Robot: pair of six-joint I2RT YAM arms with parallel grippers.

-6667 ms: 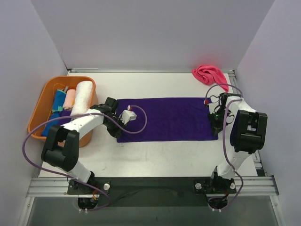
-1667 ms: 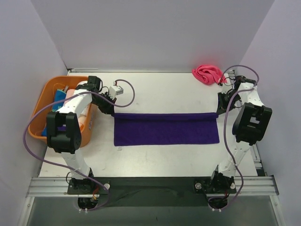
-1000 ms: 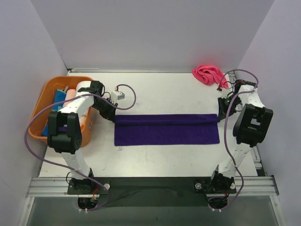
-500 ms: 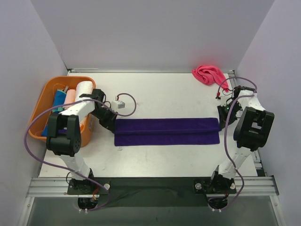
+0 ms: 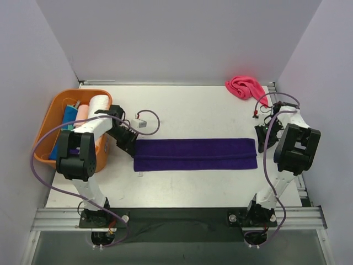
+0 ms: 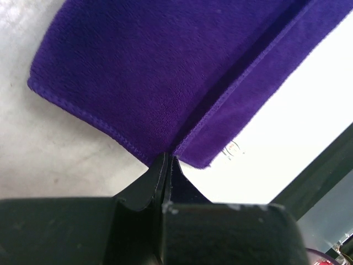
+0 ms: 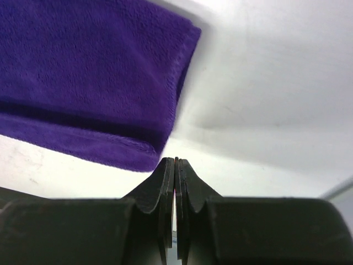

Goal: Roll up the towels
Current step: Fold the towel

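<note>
A dark purple towel [image 5: 196, 154] lies on the table, folded lengthwise into a long narrow band. My left gripper [image 5: 132, 150] sits low at its left end. In the left wrist view the left gripper [image 6: 167, 159] is shut, its tips pinching the corner where the purple towel's [image 6: 138, 66] two edges meet. My right gripper [image 5: 257, 137] is at the band's right end. In the right wrist view that gripper [image 7: 175, 161] is shut, and the purple towel [image 7: 83, 72] ends just left of the tips, not between them. A hot pink towel [image 5: 244, 86] lies crumpled at the back right.
An orange basket [image 5: 47, 132] stands at the left edge, close behind my left arm. It holds a rolled white towel [image 5: 98, 105], a pale pink roll [image 5: 81, 113] and a blue one [image 5: 69, 118]. Walls close in the table's left, back and right sides.
Both grippers have come toward the near side and down, laying the towel's far edge over onto its near half. The raised fold is now flat.
</note>
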